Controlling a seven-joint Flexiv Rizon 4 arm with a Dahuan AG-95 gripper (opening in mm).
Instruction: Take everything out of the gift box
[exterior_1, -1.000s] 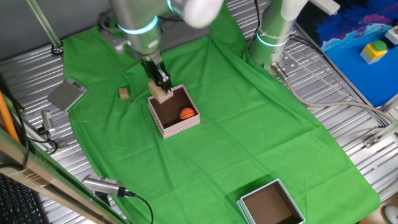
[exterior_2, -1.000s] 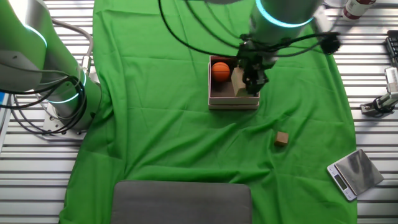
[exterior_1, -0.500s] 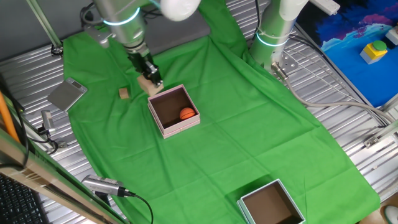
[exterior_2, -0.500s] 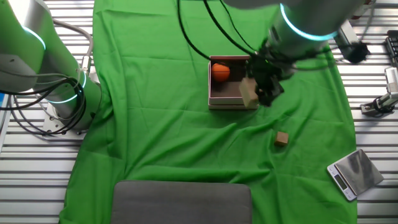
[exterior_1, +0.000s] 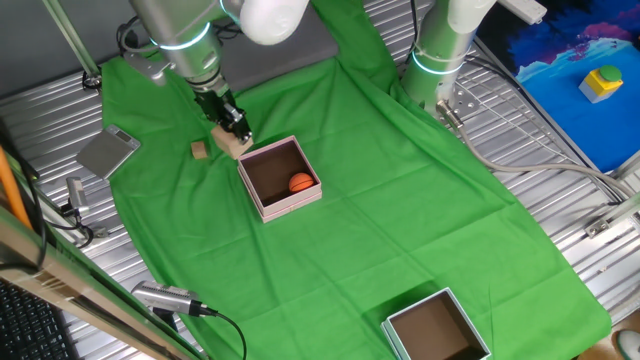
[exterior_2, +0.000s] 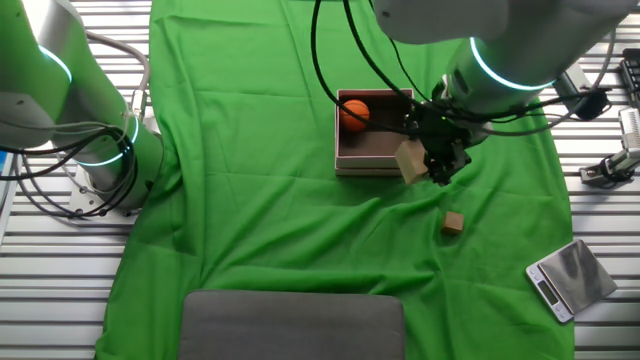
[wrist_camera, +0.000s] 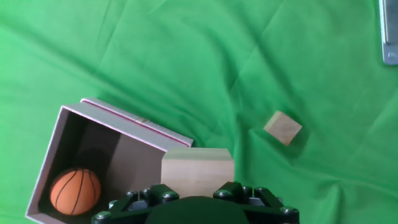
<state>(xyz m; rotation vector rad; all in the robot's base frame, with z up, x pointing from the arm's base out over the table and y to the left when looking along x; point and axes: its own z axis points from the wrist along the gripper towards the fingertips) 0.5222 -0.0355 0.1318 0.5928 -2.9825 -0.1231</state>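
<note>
The gift box (exterior_1: 281, 178) on the green cloth (exterior_1: 400, 200) holds 1 orange ball (exterior_1: 301, 183), and we see our gripper (exterior_2: 432, 165) clamping the tan wooden cube (wrist_camera: 198, 171) just outside its wall.

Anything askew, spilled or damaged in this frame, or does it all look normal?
Nothing stands out. The gripper holds the wooden cube just outside the pink gift box, which sits flat and intact with the orange ball inside. The small brown block lies loose on the wrinkled green cloth.
</note>
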